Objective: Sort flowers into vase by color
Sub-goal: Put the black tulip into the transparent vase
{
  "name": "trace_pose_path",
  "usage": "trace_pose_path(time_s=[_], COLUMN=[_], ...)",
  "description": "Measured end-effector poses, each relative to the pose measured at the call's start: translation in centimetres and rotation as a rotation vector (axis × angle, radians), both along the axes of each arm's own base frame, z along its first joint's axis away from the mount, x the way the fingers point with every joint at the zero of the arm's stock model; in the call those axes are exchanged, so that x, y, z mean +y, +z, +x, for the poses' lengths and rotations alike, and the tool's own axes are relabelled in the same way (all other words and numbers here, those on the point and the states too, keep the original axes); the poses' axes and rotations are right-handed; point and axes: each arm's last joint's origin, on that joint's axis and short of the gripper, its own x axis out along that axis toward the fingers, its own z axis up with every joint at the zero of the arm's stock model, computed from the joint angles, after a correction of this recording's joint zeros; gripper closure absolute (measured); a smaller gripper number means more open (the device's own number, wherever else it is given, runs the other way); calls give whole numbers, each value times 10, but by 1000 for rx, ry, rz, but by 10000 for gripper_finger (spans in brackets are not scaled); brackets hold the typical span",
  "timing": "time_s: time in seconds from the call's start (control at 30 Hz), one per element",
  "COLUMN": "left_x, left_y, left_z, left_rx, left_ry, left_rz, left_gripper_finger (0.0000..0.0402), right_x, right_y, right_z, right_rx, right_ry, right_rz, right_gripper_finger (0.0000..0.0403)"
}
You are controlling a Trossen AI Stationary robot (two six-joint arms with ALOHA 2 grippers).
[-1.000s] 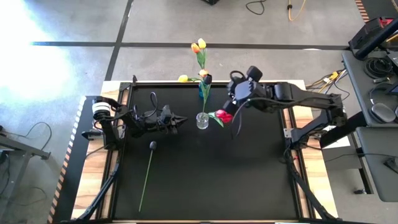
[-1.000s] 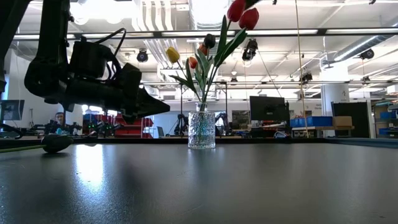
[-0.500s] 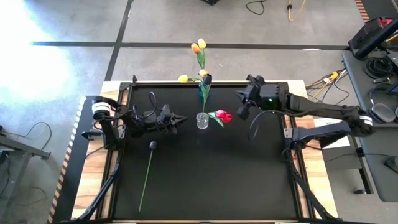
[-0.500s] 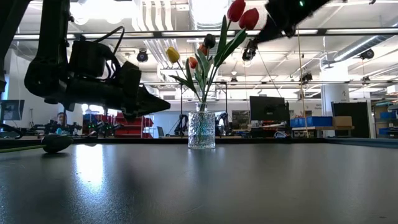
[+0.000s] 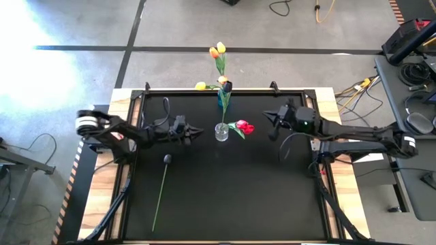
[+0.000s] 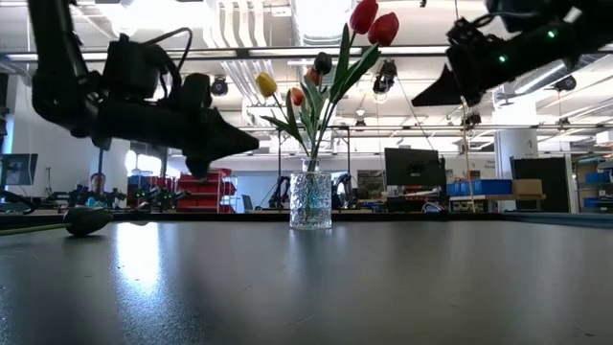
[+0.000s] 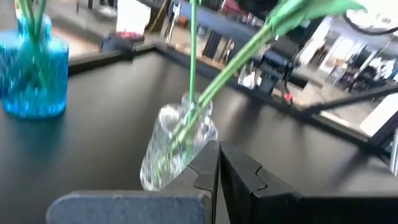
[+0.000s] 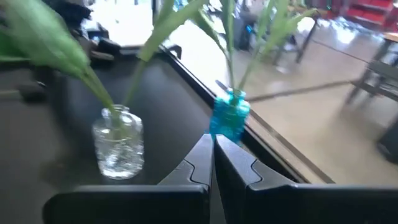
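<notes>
A clear glass vase (image 5: 221, 132) stands mid-table and holds two red tulips (image 5: 244, 126) that lean to the right. Behind it, a blue vase (image 5: 223, 102) near the far edge holds yellow, orange and dark tulips (image 5: 218, 52). One dark-headed tulip (image 5: 167, 158) lies flat on the table, its stem (image 5: 158, 197) running toward the near edge. My left gripper (image 5: 196, 132) hovers shut just left of the clear vase (image 7: 177, 146). My right gripper (image 5: 268, 115) hovers shut to the right of the red heads, pointing at both vases (image 8: 118, 146).
The black mat is bordered by a raised frame (image 5: 204, 90) and wooden table edges. Bare mat lies across the near half and to the right of the lying tulip. In the low view the tulip's head (image 6: 86, 220) rests at the left, and both arms hang above table height.
My right gripper has drawn back from the red tulip heads toward the table's right edge and come lower; the tulips stay in the clear vase. My left arm's elbow has swung toward the left edge and its gripper has risen a little beside the vase.
</notes>
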Motion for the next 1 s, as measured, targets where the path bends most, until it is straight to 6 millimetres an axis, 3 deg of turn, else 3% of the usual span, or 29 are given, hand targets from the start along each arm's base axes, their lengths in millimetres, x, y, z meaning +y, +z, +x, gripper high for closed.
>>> trace_pose_path(time_s=[0.3,0.57,0.77,0.87,1.0], left_x=[-12,-20,-46,-66,-88], left_y=[31,87,114,115,108], left_z=[4,12,26,28,16], left_rx=[331,848,1090,1176,1245], left_ry=[57,196,248,282,353], left_rz=[-113,-297,-404,-437,-491], left_gripper_finger=[402,395,349,314,269], right_x=[5,6,7,8,8], right_y=[-43,-41,-47,-49,-48], right_z=[-15,-15,-16,-17,-17], right_rx=[-61,-83,-47,-27,-25], right_ry=[2,19,64,68,73], right_rz=[7,-45,-20,-30,-53], right_gripper_finger=[394,394,394,394,394])
